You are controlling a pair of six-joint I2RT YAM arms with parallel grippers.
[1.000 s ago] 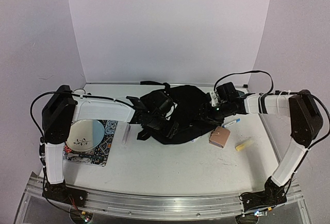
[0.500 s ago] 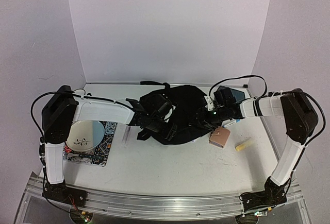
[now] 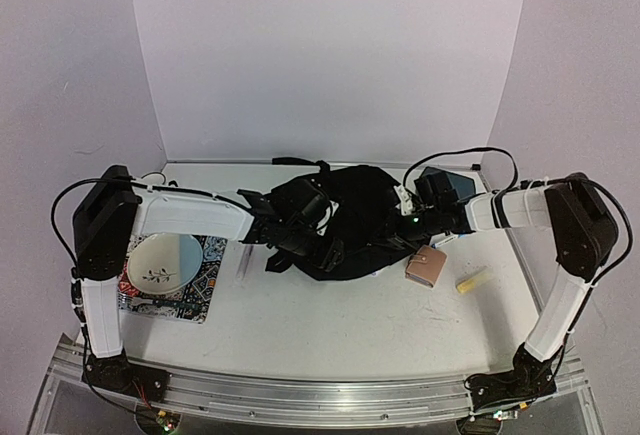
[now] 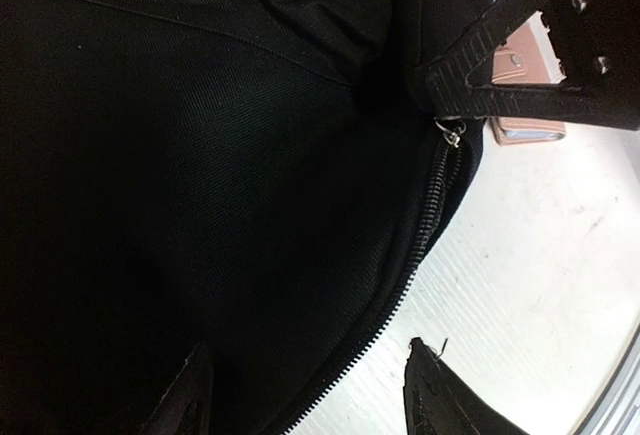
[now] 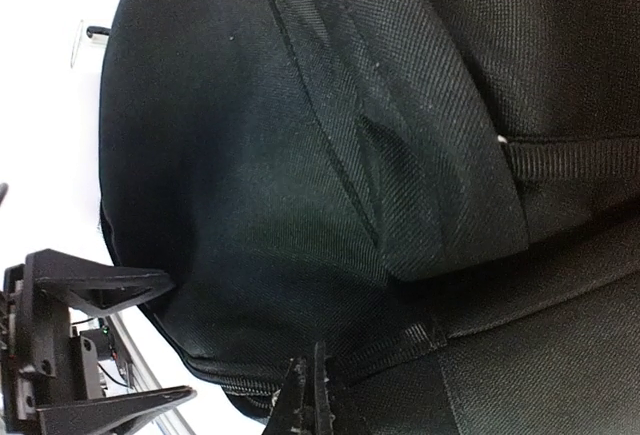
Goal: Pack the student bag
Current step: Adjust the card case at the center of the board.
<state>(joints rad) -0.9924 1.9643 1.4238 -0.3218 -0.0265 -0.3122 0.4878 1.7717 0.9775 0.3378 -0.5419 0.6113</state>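
The student bag [image 3: 350,205], a black fabric backpack, lies flat in the middle of the table. My left gripper [image 3: 318,242] stands open at its near left side. In the left wrist view its fingertips [image 4: 428,380] straddle the bag's zippered edge [image 4: 425,217], one over the fabric and one over bare table. My right gripper [image 3: 393,238] is shut at the near right edge. Its tips [image 4: 445,95] pinch the small metal zipper pull [image 4: 454,131]. The right wrist view shows the jaws [image 5: 318,395] pressed together against the bag's seam [image 5: 230,380].
A patterned plate [image 3: 165,260] sits on a decorated mat [image 3: 205,280] at the left. A brown wallet [image 3: 427,266], a yellow stick [image 3: 471,280] and a blue-capped pen [image 3: 450,238] lie right of the bag. A dark tray [image 3: 447,177] sits behind the right arm.
My right arm came down and left onto the bag's near edge, and its jaws went from wide open to shut. The left arm has barely moved.
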